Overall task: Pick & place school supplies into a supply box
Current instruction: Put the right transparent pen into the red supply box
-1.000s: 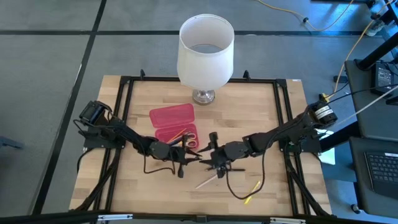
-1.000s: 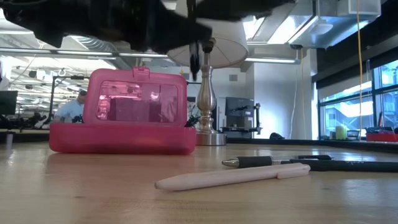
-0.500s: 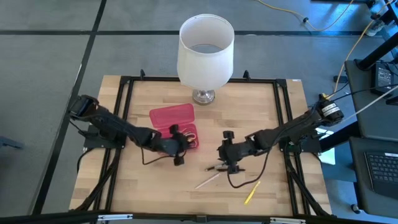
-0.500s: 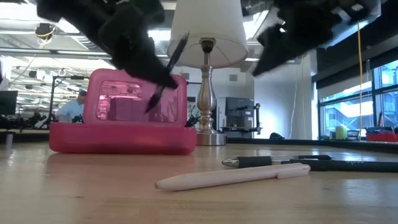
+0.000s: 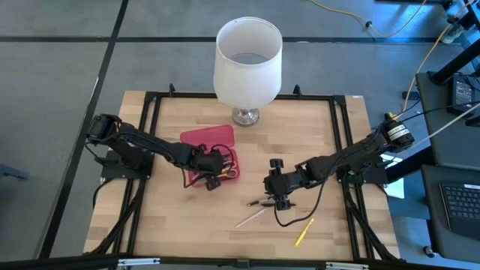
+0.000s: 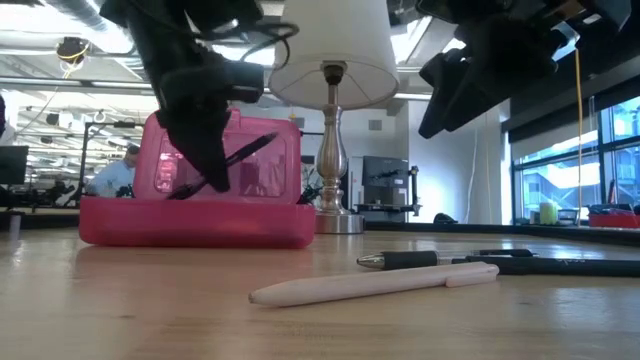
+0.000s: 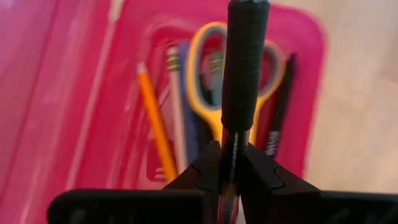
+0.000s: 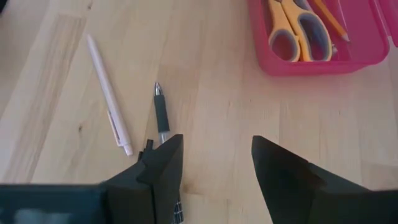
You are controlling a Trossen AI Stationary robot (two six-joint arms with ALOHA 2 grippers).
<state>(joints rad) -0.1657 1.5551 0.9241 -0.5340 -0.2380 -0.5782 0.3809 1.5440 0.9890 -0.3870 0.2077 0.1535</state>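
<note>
Black pen in left claw over supply box

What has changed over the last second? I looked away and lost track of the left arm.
The left gripper, shut on a black pen, swung from the table's middle back over the open supply box and now holds it above the scissors. The right gripper, open, drew back and hovers over the black pen on the table. The white pen, yellow pencil and lamp stayed put.
</note>
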